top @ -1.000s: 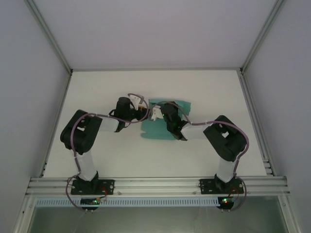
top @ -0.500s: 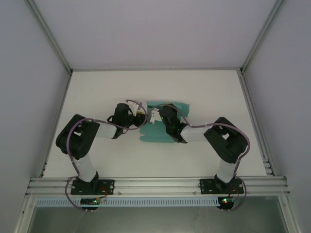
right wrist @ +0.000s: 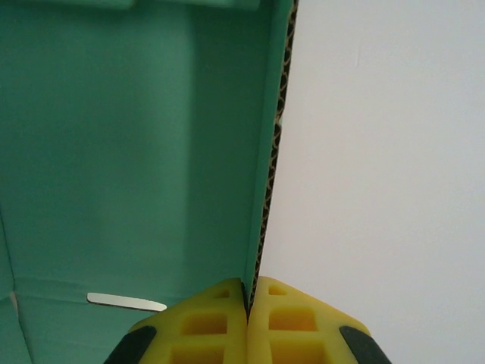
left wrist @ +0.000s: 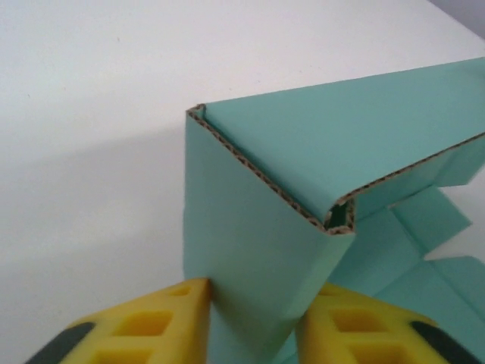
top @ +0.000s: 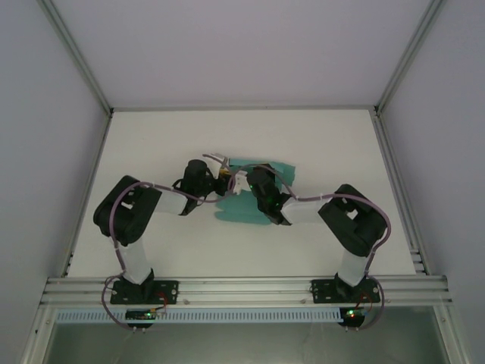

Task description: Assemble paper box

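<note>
The paper box (top: 277, 167) is teal corrugated card, partly folded, lying at the table's middle between both wrists. In the left wrist view a folded double wall of the box (left wrist: 250, 235) stands up between the yellow fingers (left wrist: 151, 326), which touch it on both sides; my left gripper (left wrist: 254, 292) is closing on that wall. In the right wrist view my right gripper (right wrist: 248, 287) is shut on the thin raised edge of a box wall (right wrist: 136, 152), with white table to its right. From above, the left gripper (top: 225, 180) and right gripper (top: 241, 182) meet at the box's left end.
The white table (top: 151, 144) is bounded by grey walls and aluminium posts. A rail (top: 242, 288) carrying the arm bases runs along the near edge. Open table lies to the left, right and far side of the box.
My left gripper has moved slightly at the box's left end, and is now closing on a folded wall. The right gripper kept its hold and shifted slightly left with the box.
</note>
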You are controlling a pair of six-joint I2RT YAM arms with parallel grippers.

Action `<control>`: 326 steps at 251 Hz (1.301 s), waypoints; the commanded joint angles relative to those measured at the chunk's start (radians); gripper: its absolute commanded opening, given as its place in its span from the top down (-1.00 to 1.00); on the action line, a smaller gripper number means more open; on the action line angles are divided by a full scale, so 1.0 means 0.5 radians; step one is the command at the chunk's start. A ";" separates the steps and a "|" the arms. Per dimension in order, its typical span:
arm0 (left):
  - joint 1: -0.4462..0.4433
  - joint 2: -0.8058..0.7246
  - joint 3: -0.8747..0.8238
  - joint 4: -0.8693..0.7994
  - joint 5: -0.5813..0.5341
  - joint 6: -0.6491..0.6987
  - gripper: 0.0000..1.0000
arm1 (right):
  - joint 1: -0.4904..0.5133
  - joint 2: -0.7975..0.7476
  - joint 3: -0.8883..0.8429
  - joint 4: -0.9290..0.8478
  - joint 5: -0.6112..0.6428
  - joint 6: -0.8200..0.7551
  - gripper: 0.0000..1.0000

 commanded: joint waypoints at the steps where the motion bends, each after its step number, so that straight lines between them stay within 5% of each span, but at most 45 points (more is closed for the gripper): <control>1: -0.020 0.061 0.061 0.194 -0.082 0.009 0.53 | 0.041 -0.044 -0.051 -0.200 -0.079 0.076 1.00; 48: -0.081 0.079 0.022 0.304 -0.294 0.097 1.00 | 0.050 -0.149 0.011 -0.575 -0.169 0.355 0.91; 97: -0.103 0.057 -0.051 0.340 -0.286 0.129 1.00 | 0.010 -0.452 0.102 -1.084 -0.323 0.962 -0.39; 126: -0.140 0.032 -0.127 0.395 -0.266 0.172 1.00 | -0.101 -0.756 0.234 -1.650 -0.854 1.529 -0.97; 176: -0.216 0.034 -0.171 0.394 -0.321 0.224 1.00 | -0.482 -1.008 0.333 -1.838 -1.888 2.126 -0.97; 207: -0.240 0.058 -0.226 0.518 -0.275 0.206 1.00 | -0.628 -0.809 0.574 -1.883 -1.947 2.431 -0.94; 259: -0.275 0.099 -0.264 0.591 -0.281 0.196 1.00 | -0.644 -0.291 1.083 -2.220 -2.013 2.401 -0.57; 326: -0.284 0.104 -0.315 0.630 -0.307 0.196 0.97 | -0.602 0.111 1.292 -2.394 -2.012 2.316 -0.31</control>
